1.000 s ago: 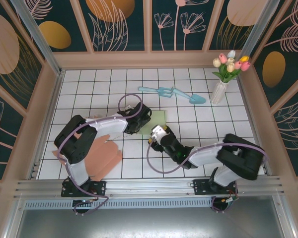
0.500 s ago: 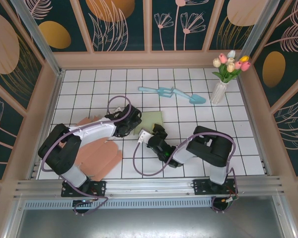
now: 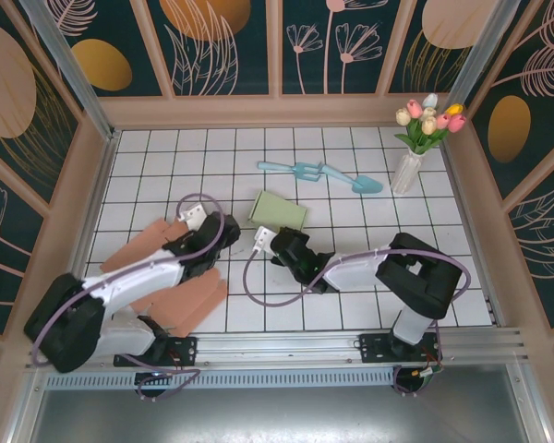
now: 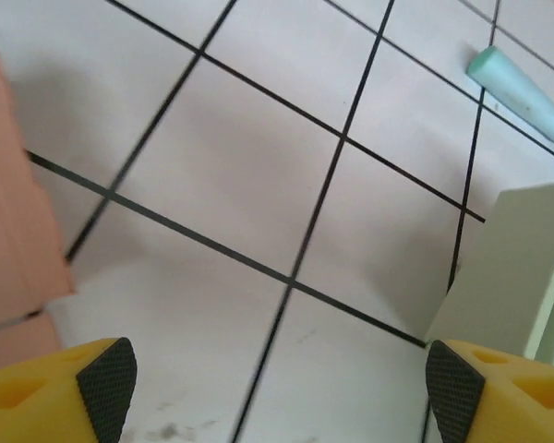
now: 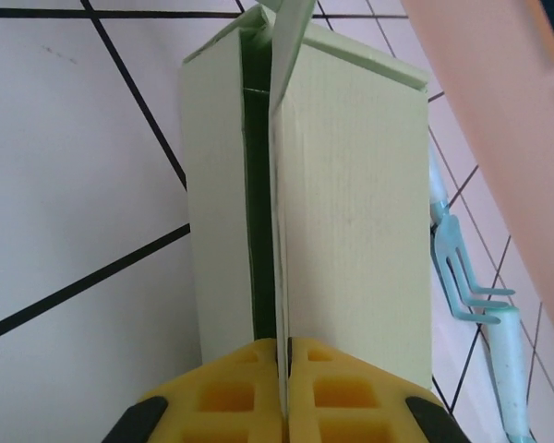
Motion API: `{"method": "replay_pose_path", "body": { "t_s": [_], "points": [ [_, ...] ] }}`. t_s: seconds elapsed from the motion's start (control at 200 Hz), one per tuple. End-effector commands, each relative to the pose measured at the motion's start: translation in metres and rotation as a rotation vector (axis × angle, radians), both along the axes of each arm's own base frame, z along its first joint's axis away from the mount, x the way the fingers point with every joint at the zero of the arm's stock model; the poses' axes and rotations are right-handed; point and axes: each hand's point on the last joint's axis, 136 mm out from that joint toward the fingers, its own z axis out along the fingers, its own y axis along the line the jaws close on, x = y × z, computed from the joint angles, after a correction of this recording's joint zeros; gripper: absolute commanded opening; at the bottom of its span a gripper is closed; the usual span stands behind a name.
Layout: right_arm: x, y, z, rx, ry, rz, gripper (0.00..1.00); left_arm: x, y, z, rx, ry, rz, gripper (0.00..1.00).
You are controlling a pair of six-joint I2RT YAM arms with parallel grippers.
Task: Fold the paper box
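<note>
The light green paper box (image 3: 279, 211) stands partly opened on the tiled table, just left of the middle. My right gripper (image 3: 279, 231) is at its near edge. In the right wrist view the yellow fingers (image 5: 342, 388) are shut on a thin upright wall of the paper box (image 5: 351, 203), and a dark gap shows between its panels. My left gripper (image 3: 223, 231) is to the left of the box, apart from it. In the left wrist view the left gripper (image 4: 279, 388) is open over bare tiles, with the box's corner (image 4: 522, 268) at the right edge.
Flat pink cardboard sheets (image 3: 180, 295) lie at the near left, under the left arm. A teal garden fork and trowel (image 3: 319, 173) lie behind the box. A glass vase of tulips (image 3: 408, 166) stands at the back right. Wooden walls enclose the table.
The right gripper has shut on the box's edge, and the box has shifted back and opened up. The left gripper has pulled away to the left.
</note>
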Motion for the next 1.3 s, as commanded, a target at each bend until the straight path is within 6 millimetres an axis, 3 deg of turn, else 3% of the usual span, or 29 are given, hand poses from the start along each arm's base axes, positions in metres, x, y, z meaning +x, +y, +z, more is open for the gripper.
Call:
{"method": "replay_pose_path", "body": {
  "t_s": [0.0,0.15,0.24,0.285,0.395,0.545,0.746,0.991,1.296],
  "points": [
    [-0.01,-0.004,-0.012,-0.034,0.127,0.012,0.07,0.001,0.005,0.03,0.05,-0.289,-0.138,0.81],
    [-0.012,0.0,-0.011,-0.032,0.196,0.027,0.07,-0.028,-0.003,0.074,-0.001,-0.651,-0.341,0.73],
    [-0.013,0.001,-0.009,-0.027,0.22,0.037,0.06,-0.049,-0.024,0.094,0.039,-0.809,-0.538,0.75],
    [-0.014,0.001,-0.01,-0.026,0.234,0.046,0.07,-0.064,-0.041,0.097,0.086,-0.876,-0.689,0.76],
    [-0.018,0.002,-0.011,-0.024,0.272,0.071,0.07,-0.075,-0.055,0.092,0.121,-0.914,-0.809,0.73],
    [-0.03,0.002,-0.012,-0.01,0.322,0.117,0.06,-0.07,-0.065,0.075,0.221,-0.9,-0.875,0.57],
    [-0.042,0.003,0.001,0.037,0.352,0.156,0.06,-0.075,-0.067,0.074,0.273,-0.959,-0.912,0.58],
    [-0.053,0.005,0.023,0.103,0.351,0.213,0.06,-0.052,-0.068,0.054,0.361,-0.873,-0.874,0.54],
    [-0.059,0.009,0.024,0.109,0.367,0.248,0.06,-0.044,-0.068,0.065,0.411,-0.921,-0.843,0.52]
  ]
}}
